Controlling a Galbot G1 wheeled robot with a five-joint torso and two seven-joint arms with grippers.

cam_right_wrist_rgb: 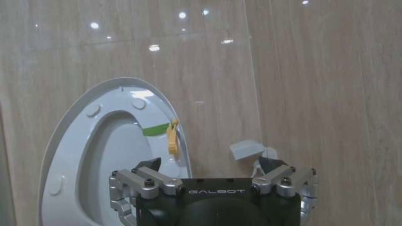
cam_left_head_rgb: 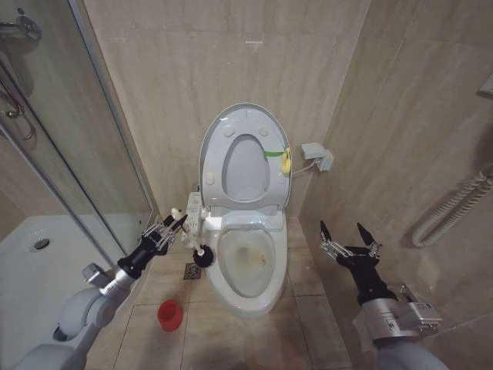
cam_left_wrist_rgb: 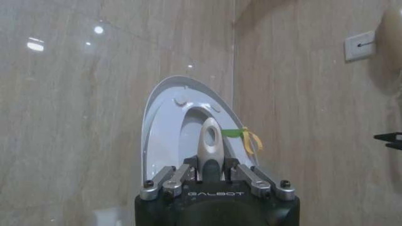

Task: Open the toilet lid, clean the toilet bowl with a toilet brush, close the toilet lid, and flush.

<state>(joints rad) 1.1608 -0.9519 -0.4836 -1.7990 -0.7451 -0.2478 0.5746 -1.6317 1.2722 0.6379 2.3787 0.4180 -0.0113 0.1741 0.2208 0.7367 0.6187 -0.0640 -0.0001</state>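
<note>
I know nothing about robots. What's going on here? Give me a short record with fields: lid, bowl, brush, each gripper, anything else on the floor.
lid: the toilet lid is raised, standing upright against the wall
bowl: the toilet bowl is uncovered, with brownish stains inside
brush: the toilet brush hangs with its black head at the bowl's left rim
left gripper: the left gripper is shut on the brush handle, left of the toilet
right gripper: the right gripper is open and holds nothing, right of the toilet
floor: a red holder stands on the tiles, left of the bowl
</note>
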